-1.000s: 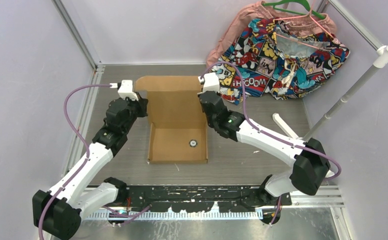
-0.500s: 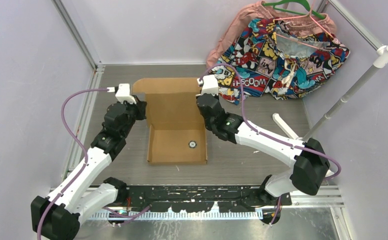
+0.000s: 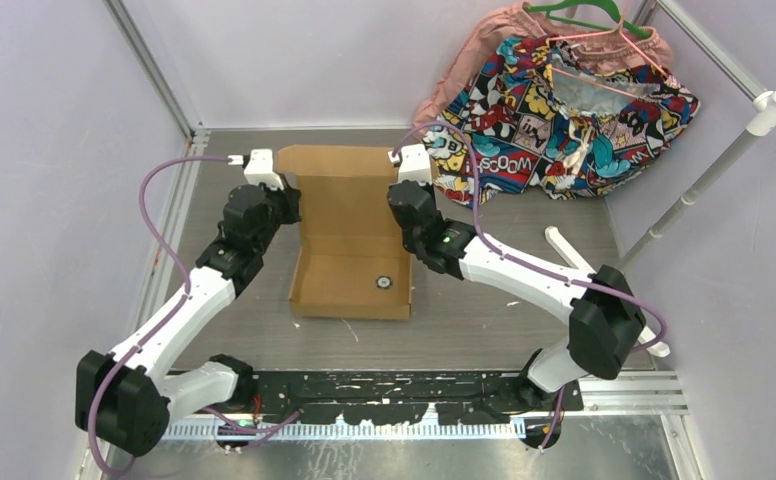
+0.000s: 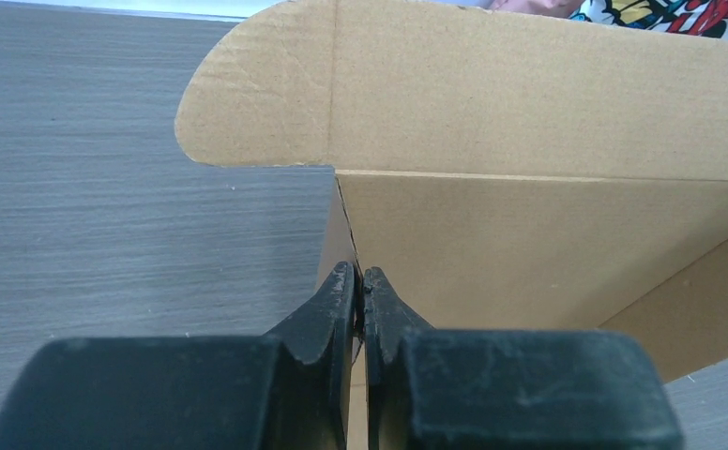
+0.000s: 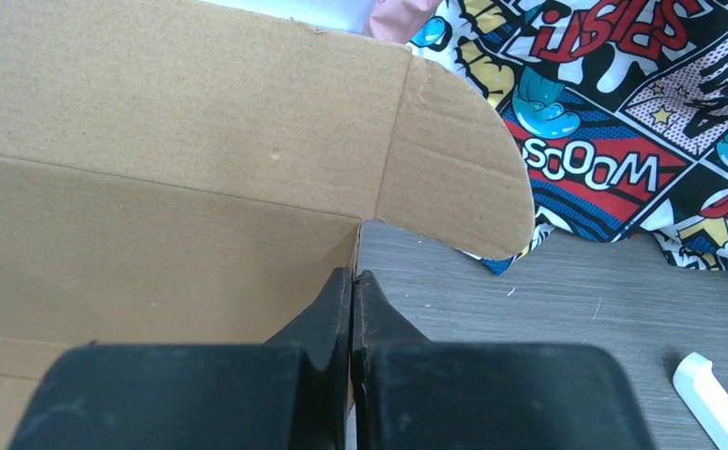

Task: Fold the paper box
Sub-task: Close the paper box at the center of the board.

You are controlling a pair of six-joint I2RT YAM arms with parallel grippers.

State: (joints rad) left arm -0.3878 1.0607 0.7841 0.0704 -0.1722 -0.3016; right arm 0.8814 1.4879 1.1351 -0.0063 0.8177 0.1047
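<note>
Table: a grey wood-grain table (image 3: 484, 300) carried everything, with both arms reaching over it from the near edge.
Cloth: a colourful comic-print cloth (image 3: 564, 100) lay heaped at the far right, just beside the work but not touching it.
Box: the shallow, plain brown corrugated-cardboard paper box (image 3: 349, 300) sat at the middle of the table between the two arms, its tray open upward.
Lid: the hinged lid panel (image 3: 349, 205) rose from the tray's far wall and stood about as steep as a second earlier. The tray had slid slightly to the left and skewed.
Flap: the tuck flap (image 3: 349, 160) along the lid's top edge showed rounded ears at both ends, not yet turned in.
Left gripper: the left gripper (image 4: 359, 281) was pinched tight on the lid's left edge, the cardboard running down between its fingers.
Right gripper: the right gripper (image 5: 352, 281) was clamped the same way on the lid's right edge.
Disc: a small round black-and-white disc (image 3: 384, 283) lay on the tray floor.
Meaning: the lid was probably midway through closing. Swinging it forward over the tray and tucking the flap seemed to remain.
</note>
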